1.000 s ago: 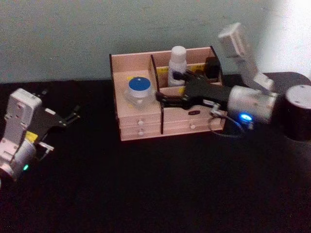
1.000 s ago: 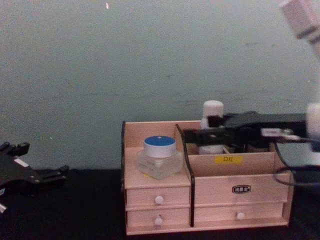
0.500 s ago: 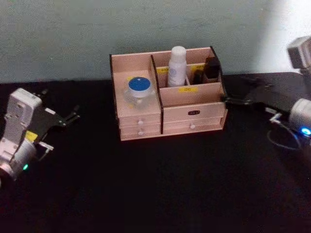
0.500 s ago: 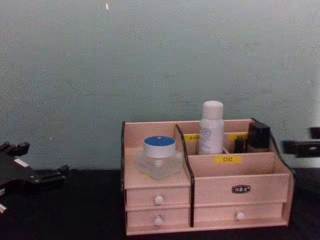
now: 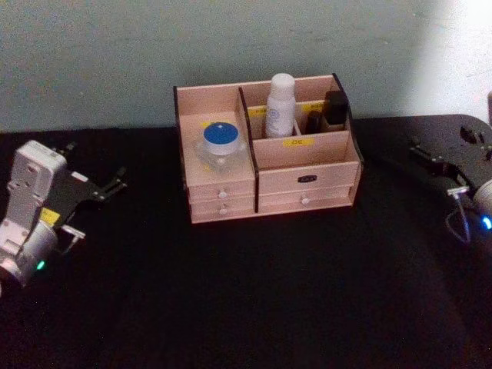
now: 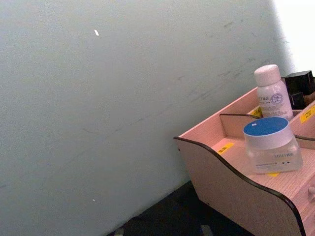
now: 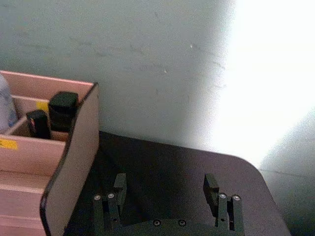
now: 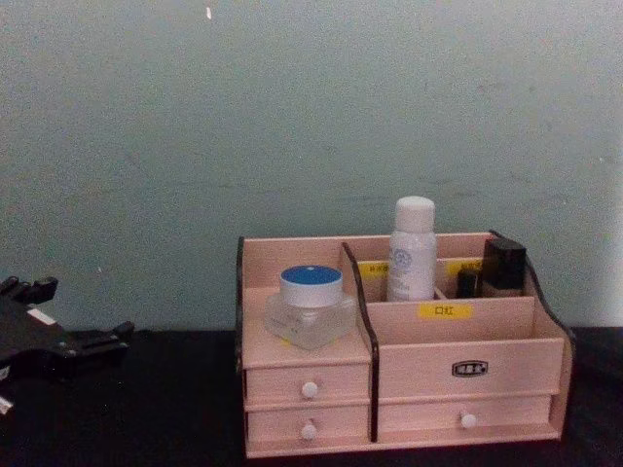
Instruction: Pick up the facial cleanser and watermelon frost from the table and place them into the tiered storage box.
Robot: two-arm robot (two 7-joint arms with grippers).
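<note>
The tiered storage box (image 5: 330, 165) (image 8: 526, 365) stands at the back middle of the black table. A clear jar with a blue lid (image 5: 221, 142) (image 8: 311, 306) (image 6: 270, 147) rests on its left step. A white bottle (image 5: 280, 104) (image 8: 413, 253) (image 6: 272, 96) stands upright in a rear compartment. Their labels are unreadable, so I cannot tell which is the facial cleanser and which the watermelon frost. My right gripper (image 5: 437, 150) (image 7: 165, 186) hangs open and empty to the right of the box. Far to the left, my left gripper (image 5: 96, 163) (image 8: 83, 309) sits open and empty.
Two small black containers (image 5: 334, 108) (image 8: 503, 265) (image 7: 63, 110) stand in the box's rear right compartment. A pale green wall (image 8: 292, 117) rises close behind the box. The black tabletop (image 5: 254, 292) stretches in front and to both sides.
My right gripper has drawn back from over the box to the right. The bottle stays upright. The left arm has not moved.
</note>
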